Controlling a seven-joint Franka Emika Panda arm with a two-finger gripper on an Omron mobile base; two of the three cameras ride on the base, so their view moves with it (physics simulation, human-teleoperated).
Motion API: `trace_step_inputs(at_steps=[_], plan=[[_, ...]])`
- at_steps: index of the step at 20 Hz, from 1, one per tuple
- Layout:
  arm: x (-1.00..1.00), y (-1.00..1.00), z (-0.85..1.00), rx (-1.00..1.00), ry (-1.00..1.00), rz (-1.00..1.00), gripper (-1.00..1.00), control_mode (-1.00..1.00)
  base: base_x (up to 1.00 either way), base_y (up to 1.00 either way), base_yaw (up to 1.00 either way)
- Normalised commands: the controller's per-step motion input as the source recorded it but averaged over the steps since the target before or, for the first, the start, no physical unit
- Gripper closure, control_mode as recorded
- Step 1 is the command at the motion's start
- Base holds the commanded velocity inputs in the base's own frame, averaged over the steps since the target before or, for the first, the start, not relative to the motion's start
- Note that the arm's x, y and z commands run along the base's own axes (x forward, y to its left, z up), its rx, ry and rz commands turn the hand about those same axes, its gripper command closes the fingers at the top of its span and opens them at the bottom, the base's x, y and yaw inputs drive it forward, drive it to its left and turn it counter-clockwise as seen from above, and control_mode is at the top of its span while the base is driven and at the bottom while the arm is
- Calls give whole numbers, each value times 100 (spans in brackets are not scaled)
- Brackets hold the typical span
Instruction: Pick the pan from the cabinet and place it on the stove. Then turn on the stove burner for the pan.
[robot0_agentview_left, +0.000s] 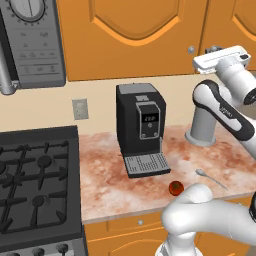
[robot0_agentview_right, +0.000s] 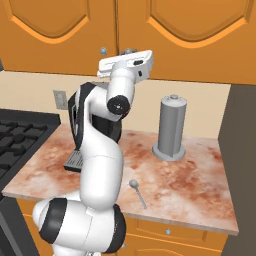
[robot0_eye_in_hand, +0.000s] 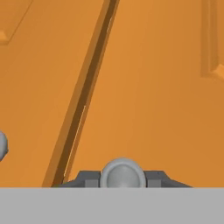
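The orange cabinet (robot0_agentview_left: 135, 35) hangs above the counter with both arched doors closed; the pan is hidden. My gripper (robot0_eye_in_hand: 121, 178) is raised to the right door, and its dark fingertips (robot0_eye_in_hand: 89, 178) press against both sides of that door's round silver knob (robot0_eye_in_hand: 121, 171). The seam between the doors runs diagonally through the hand view, and the other door's knob (robot0_eye_in_hand: 1, 146) sits at the left edge. From the base, the gripper (robot0_agentview_left: 214, 49) (robot0_agentview_right: 129, 51) sits at the doors' lower edge beside the free knob (robot0_agentview_left: 191, 49) (robot0_agentview_right: 103, 50). The black stove (robot0_agentview_left: 35, 185) with its stove burner (robot0_agentview_left: 44, 161) lies lower left.
A black coffee machine (robot0_agentview_left: 142, 127) stands on the marble counter (robot0_agentview_left: 105, 170). A grey cylinder (robot0_agentview_right: 171, 127) stands at the back right, with a spoon (robot0_agentview_left: 210, 178) and a red tomato (robot0_agentview_left: 175, 188) near the front edge. A grey microwave (robot0_agentview_left: 30, 40) hangs over the stove.
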Motion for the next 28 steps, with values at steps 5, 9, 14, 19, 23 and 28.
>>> trace_step_inputs(at_steps=[5,9,14,19,23,28], plan=[[-1,2,7,-1,4,2,100,-100,0,0,0],[-27,-14,17,0,1,0,100,-100,0,0,0],[-56,-25,32,0,0,0,100,-100,0,0,0],[-71,-36,45,0,0,0,100,-100,0,0,0],[-69,-42,46,0,0,0,100,-100,0,0,0],[-66,-45,25,0,0,0,100,-100,0,0,0]])
